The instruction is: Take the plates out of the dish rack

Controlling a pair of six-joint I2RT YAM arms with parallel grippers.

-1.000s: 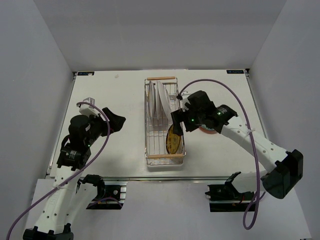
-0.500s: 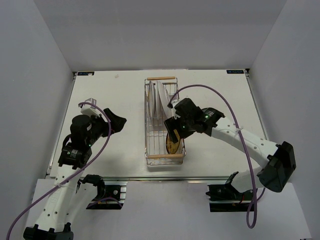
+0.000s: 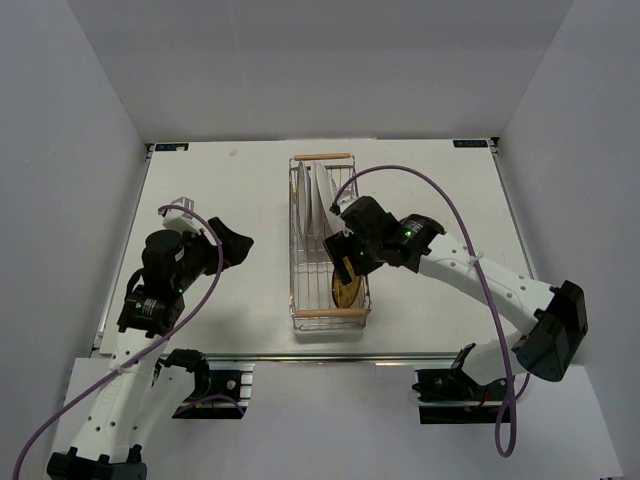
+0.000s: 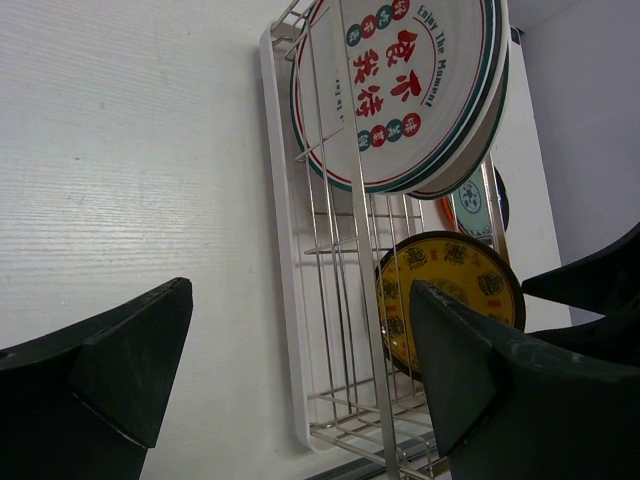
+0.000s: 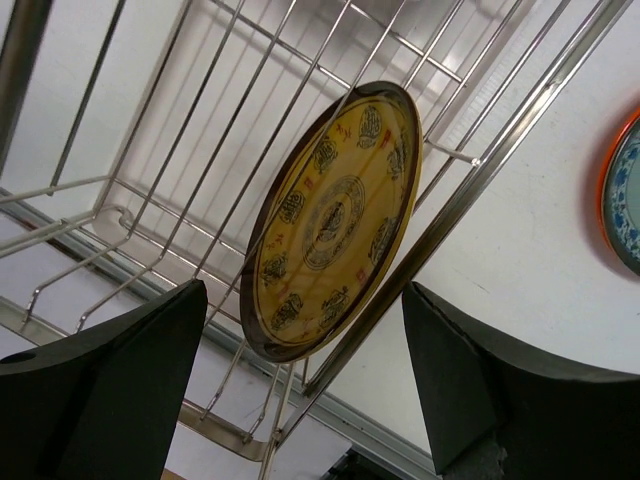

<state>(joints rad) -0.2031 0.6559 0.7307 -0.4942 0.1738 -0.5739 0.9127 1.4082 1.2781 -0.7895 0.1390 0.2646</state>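
The right claw (image 5: 300, 300) stands wide open with nothing in its grip, its two dark fingers (image 5: 110, 370) set either side of a small yellow plate (image 5: 335, 220) and apart from it. That plate, dotted with dark medallions and rimmed in brown, leans tilted among the wires at the near end of the dish rack (image 3: 298, 270), close to the near wooden handle (image 3: 330, 313). Just outside the rack wall, an orange-rimmed plate (image 5: 625, 200) with a blue-and-white pattern lies on the counter (image 3: 220, 180). Further along the rack, toward its far end, larger white plates (image 4: 400, 90) stand on edge together, the front one printed with red characters and ringed in dark green. The left claw (image 3: 235, 245) hangs over bare counter well to the left of the rack, its fingers spread wide and holding nothing.
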